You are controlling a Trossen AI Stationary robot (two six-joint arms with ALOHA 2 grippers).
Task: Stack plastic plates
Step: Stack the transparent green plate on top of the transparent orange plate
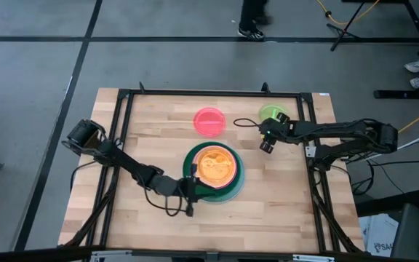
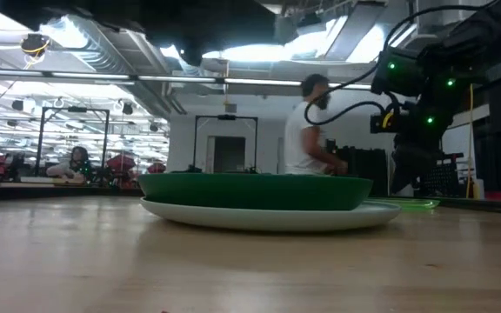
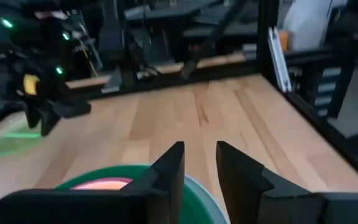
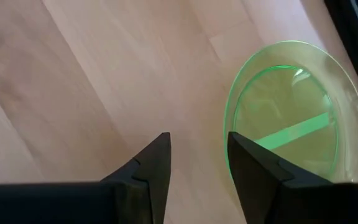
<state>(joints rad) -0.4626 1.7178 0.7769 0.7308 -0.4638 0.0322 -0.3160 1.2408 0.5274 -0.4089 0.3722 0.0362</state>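
Most of the plates are already in one pile: in the high view an orange plate point(image 1: 214, 165) lies on top of a peach one, and under them a dark green plate point(image 1: 191, 172) and a pale plate point(image 1: 236, 183) show at the rim. How many plates are inside this pile I cannot count; the low view shows only the green one resting on the pale one.

Two small plates are left alone on the bench point(image 1: 151, 138): a pink plate point(image 1: 209, 121) and a neon green plate point(image 1: 270, 113).

The right end effector point(image 1: 266, 146) hangs above the bench with its fingers a little apart and nothing between them. The neon green plate is just beside it, on the far side toward the bench edge, and in the right wrist view its rim lies next to one finger, not between the two. The pile is on its other side, near.

The left end effector point(image 1: 192, 187) is well above the near part of the pile, fingers apart, holding nothing.

I judge that the stacking is more than half done; the pink and neon green plates remain.
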